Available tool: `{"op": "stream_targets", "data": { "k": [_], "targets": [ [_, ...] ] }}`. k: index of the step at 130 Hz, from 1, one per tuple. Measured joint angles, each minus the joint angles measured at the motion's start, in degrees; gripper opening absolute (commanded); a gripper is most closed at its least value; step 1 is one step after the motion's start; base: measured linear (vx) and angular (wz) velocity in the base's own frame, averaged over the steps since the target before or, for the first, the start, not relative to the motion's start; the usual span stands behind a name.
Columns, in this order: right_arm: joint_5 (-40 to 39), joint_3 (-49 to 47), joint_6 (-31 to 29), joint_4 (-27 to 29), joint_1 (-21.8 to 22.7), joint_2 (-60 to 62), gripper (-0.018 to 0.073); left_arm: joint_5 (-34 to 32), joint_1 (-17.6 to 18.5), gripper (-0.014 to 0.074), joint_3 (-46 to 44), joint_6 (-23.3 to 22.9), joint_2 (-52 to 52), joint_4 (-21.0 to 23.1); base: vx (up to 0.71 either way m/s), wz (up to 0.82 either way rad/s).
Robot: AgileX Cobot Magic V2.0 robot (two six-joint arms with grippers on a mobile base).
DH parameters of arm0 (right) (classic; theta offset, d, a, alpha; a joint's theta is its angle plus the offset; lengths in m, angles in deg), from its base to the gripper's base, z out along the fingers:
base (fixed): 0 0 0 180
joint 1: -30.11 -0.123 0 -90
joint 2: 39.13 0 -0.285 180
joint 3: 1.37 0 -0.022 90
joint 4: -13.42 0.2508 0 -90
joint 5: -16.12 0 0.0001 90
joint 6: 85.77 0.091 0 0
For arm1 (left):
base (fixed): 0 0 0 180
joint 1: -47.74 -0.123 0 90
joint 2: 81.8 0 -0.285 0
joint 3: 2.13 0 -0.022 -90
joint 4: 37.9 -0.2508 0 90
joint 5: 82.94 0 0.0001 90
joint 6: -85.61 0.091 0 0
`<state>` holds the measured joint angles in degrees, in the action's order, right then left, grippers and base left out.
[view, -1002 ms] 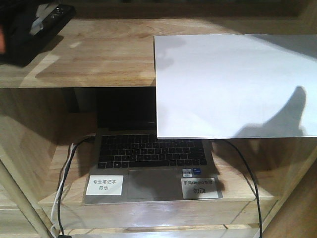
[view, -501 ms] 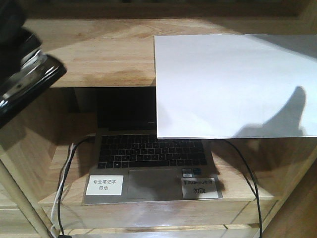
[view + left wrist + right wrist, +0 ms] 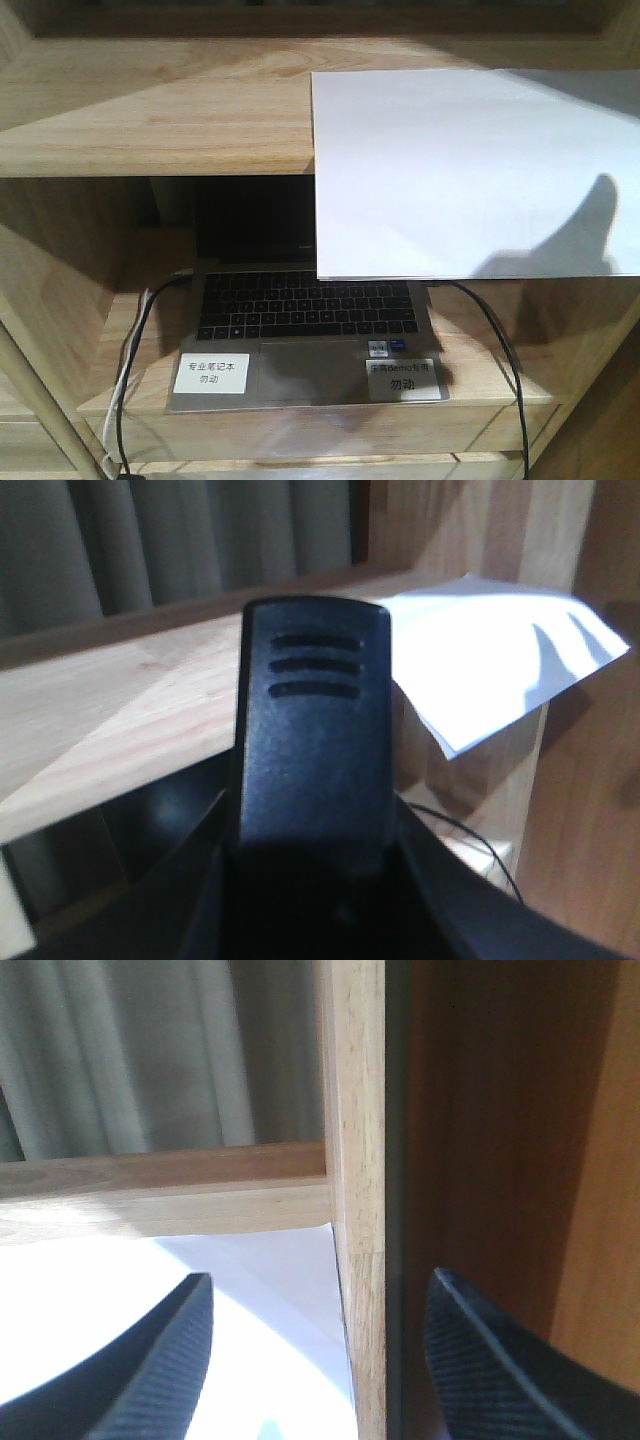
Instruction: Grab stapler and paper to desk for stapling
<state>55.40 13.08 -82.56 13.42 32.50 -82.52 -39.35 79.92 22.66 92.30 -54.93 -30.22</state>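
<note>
The black stapler fills the middle of the left wrist view, its ribbed end pointing up. My left gripper is shut on it, and its dark fingers flank the stapler's lower part. The white paper lies on the right of the top shelf, with its near edge hanging over the shelf front; it also shows as the paper and the paper. My right gripper is open above the paper's right edge, its fingers straddling a wooden upright. Neither gripper shows in the front view. The desk is out of view.
A light wooden shelf board carries the paper. Below it an open laptop sits on a lower shelf, with a black cable on the right and cables on the left. A brown panel stands right of the upright.
The left gripper with the stapler moved from the upper left of the front view, passed close to the front camera and has left that view. The paper has not moved.
</note>
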Motion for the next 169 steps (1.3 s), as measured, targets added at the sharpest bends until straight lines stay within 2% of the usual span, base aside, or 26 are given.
{"op": "stream_targets", "data": {
  "k": [50, 70, 169],
  "targets": [
    [0.0, 0.0, 0.0, 0.0, 0.0, 0.0, 0.0433, 1.8, 0.0, -0.0008, 4.0, 0.0, -12.2, -0.1, 0.0, 0.0],
    [0.0, 0.0, 0.0, 0.0, 0.0, 0.0, 0.0433, 3.7, 0.0, -0.0008, 4.0, 0.3, -12.5, -0.1, 0.0, 0.0],
    [0.0, 0.0, 0.0, 0.0, 0.0, 0.0, 0.0433, 2.7, 0.0, -0.0006, 4.0, 0.5, -12.5, -0.1, 0.0, 0.0]
  ]
}}
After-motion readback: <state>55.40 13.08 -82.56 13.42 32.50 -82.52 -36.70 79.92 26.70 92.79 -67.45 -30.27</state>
